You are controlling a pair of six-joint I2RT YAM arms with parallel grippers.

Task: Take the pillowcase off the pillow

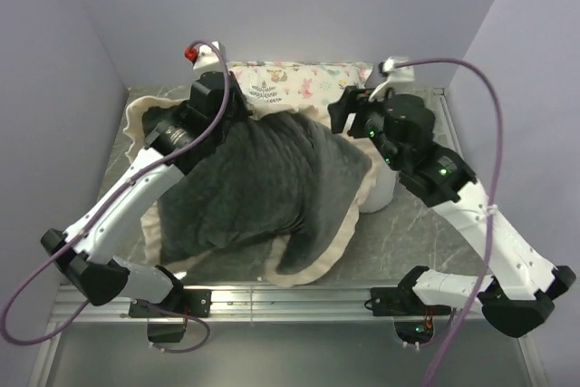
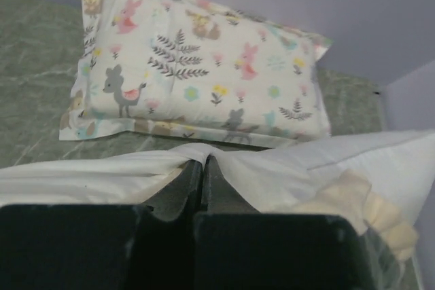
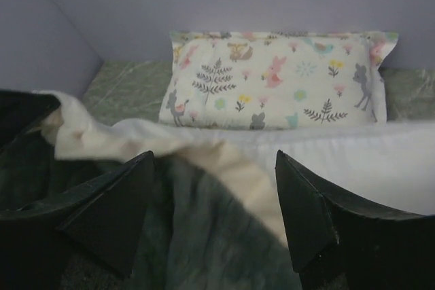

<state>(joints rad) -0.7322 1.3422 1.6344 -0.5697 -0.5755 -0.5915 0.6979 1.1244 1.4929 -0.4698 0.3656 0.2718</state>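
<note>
Dark grey plush fills the middle of the grey marbled table (image 1: 412, 233): this is the pillowcase (image 1: 263, 183), a big rumpled cover. Its plush face is up, and its cream-white other face shows where the edges fold over at 9 o'clock and along the 4 to 6 o'clock side. A cream ruffled frill (image 1: 313, 269) trims that border.

The pillow (image 1: 381, 189) lies under and inside it. It is plain white and plump, and only one corner sticks out, at 3 o'clock of the cover. The right wrist view also shows it as a smooth white band beyond the plush.

A smaller print pillow (image 1: 299, 79), with pastel deer and ferns, lies against the back wall at 12 o'clock, just beyond the cover.

The left gripper (image 1: 237, 108) sits at 11 o'clock on the cover's far edge. In its wrist view the dark fingers (image 2: 180, 195) are pressed together on a puckered fold of pale cloth. This looks like the pillowcase's cream face, though the white pillow lies right beside the pinch.

The right gripper (image 1: 349, 113) hangs at 1 o'clock. Its fingers (image 3: 115, 215) are spread wide with nothing between them, above the grey plush and a strip of frill.
</note>
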